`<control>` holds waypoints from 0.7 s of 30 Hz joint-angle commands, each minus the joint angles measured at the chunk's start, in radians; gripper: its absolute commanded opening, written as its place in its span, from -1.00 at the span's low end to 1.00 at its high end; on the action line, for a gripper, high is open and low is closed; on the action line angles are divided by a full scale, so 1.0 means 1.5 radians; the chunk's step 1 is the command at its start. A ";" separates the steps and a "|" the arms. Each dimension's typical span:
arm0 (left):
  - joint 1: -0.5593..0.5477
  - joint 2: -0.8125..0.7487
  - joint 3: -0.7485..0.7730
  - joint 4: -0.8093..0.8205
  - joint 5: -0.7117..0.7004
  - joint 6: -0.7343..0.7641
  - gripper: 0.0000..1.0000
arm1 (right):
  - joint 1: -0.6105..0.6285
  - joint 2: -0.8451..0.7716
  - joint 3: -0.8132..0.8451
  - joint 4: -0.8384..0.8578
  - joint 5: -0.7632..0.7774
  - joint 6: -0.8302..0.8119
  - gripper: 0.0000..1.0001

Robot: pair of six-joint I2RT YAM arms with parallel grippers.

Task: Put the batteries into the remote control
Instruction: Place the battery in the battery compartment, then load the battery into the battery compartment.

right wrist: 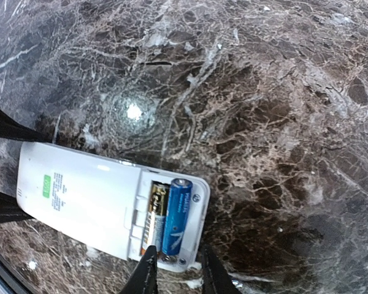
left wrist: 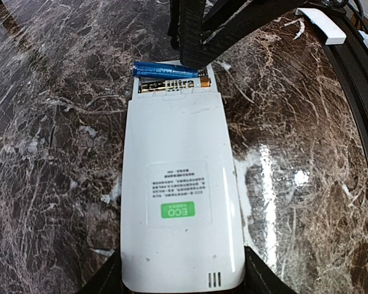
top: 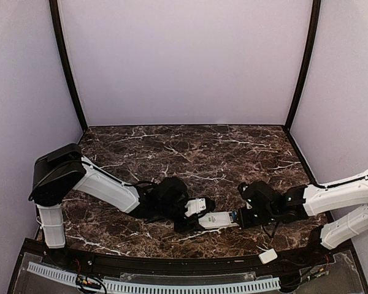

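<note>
Top external view: on the near edge of the glossy brown, white-veined marble worktop (top: 190,153), toward its right corner, lies 1 small white cover piece (top: 268,256). Farther in, 1 white oblong remote control (top: 218,219) lies back up, its open compartment holding 2 cylinders: 1 blue battery (right wrist: 176,214) and 1 gold-and-black battery (right wrist: 154,214). The left end effector (left wrist: 181,278) clamps the remote's closed end. The right end effector (right wrist: 179,272) sits at the compartment end, fingers narrowly apart; I cannot tell whether it grips anything. Plain pale walls (top: 184,61) stand beyond the far edge.
</note>
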 commanded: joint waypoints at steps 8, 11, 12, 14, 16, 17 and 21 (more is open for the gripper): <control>0.006 0.009 -0.019 -0.026 0.007 -0.002 -0.27 | -0.026 -0.056 0.100 -0.152 0.021 -0.046 -0.49; 0.007 0.009 -0.021 -0.025 0.008 -0.001 -0.27 | -0.054 -0.056 0.103 -0.125 -0.011 -0.072 -0.49; 0.007 0.009 -0.021 -0.024 0.009 -0.001 -0.27 | -0.064 -0.049 0.104 -0.118 -0.013 -0.079 -0.49; 0.007 0.009 -0.021 -0.024 0.010 -0.001 -0.27 | -0.087 -0.031 0.111 -0.109 -0.018 -0.096 -0.52; 0.007 0.010 -0.021 -0.023 0.009 -0.001 -0.27 | -0.108 -0.007 0.121 -0.097 -0.032 -0.116 -0.58; 0.007 0.010 -0.021 -0.023 0.010 -0.001 -0.27 | -0.116 0.007 0.124 -0.092 -0.038 -0.126 -0.61; 0.007 0.008 -0.022 -0.023 0.009 0.000 -0.27 | -0.124 0.046 0.140 -0.070 -0.069 -0.158 -0.66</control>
